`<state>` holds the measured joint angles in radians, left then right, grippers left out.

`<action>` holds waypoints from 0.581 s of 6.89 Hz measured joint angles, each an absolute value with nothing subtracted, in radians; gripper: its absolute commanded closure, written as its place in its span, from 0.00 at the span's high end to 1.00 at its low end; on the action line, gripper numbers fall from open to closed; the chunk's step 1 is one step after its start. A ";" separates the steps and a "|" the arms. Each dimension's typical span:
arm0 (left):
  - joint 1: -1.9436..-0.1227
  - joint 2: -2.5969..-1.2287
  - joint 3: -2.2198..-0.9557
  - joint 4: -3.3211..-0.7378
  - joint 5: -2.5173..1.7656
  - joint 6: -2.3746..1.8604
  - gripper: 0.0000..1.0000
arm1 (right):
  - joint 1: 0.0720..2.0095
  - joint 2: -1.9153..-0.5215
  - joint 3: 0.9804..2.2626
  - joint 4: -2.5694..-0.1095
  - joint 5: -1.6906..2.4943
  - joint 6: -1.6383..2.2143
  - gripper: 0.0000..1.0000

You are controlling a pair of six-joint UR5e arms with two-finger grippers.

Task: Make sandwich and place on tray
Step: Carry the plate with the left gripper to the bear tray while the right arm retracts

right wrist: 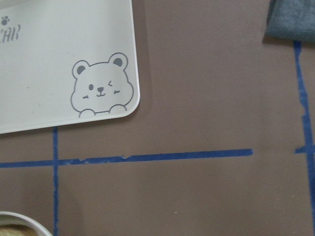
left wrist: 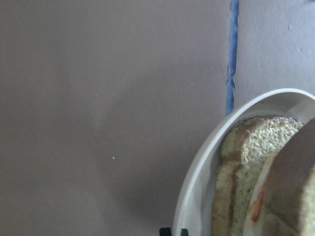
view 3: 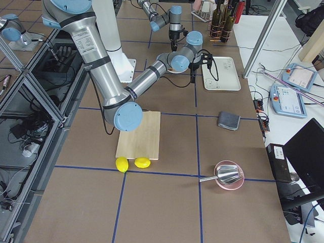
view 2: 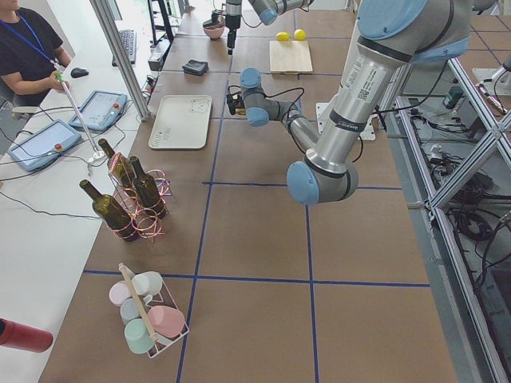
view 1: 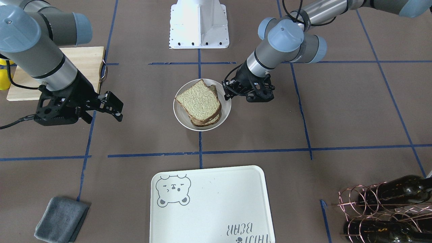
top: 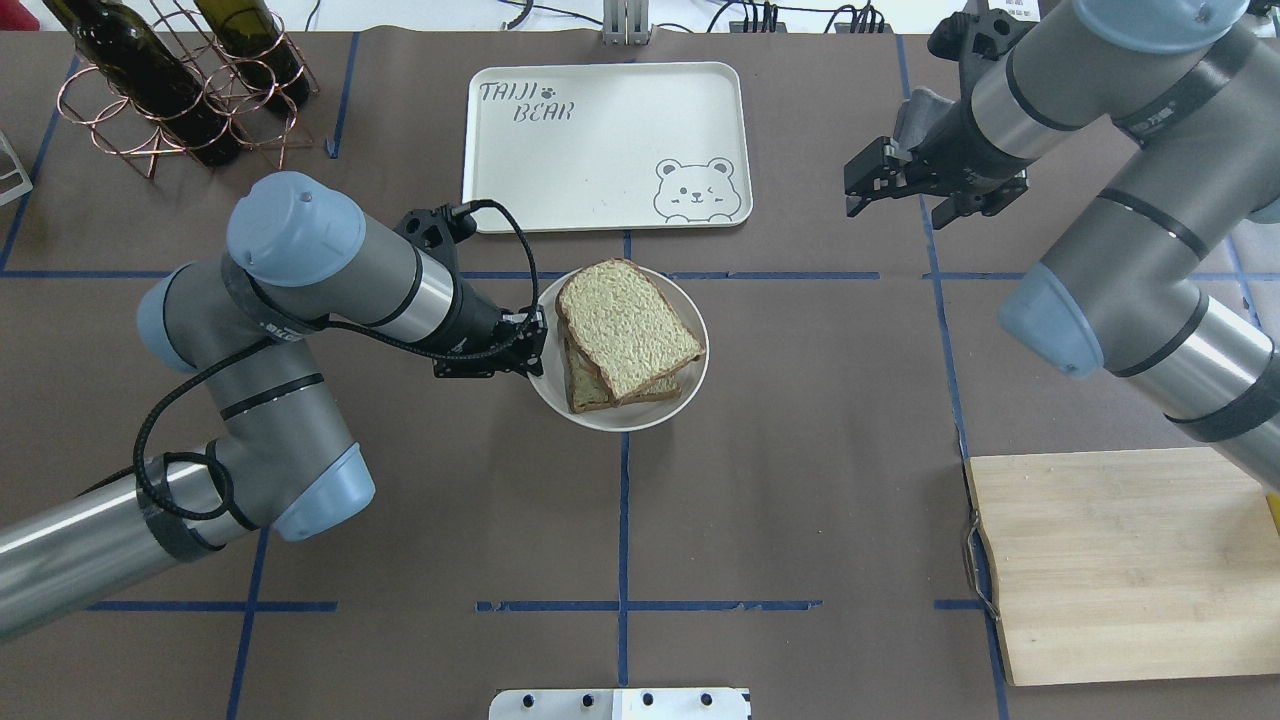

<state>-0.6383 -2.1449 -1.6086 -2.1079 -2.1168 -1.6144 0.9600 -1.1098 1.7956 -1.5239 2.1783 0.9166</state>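
Brown table (top: 800,400): left gripper (top: 537,340) pinching bowl (top: 610,419) rim beside sandwich (top: 625,330); right gripper (top: 860,190) spread, empty, aloft.

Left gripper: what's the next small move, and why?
Probably carry the bowl to the tray by its pinched rim: the left gripper sits at that edge, the sandwich looks stacked, and the tray is bare.

sandwich (top: 628,335) in the bowl (top: 625,417), tray (top: 600,150) beyond it
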 measured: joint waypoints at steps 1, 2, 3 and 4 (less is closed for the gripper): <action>-0.670 -2.211 -1.531 -2.109 -2.119 -1.708 0.00 | 1.006 -1.117 1.795 -1.608 2.173 0.754 1.00; -0.701 -2.270 -1.453 -2.112 -2.120 -1.791 0.00 | 1.054 -1.143 1.793 -1.661 2.172 0.596 1.00; -0.730 -2.305 -1.389 -2.126 -2.121 -1.869 0.00 | 1.105 -1.182 1.790 -1.685 2.175 0.454 1.00; -0.756 -2.332 -1.322 -2.164 -2.118 -1.966 0.00 | 1.158 -1.220 1.786 -1.697 2.180 0.333 1.00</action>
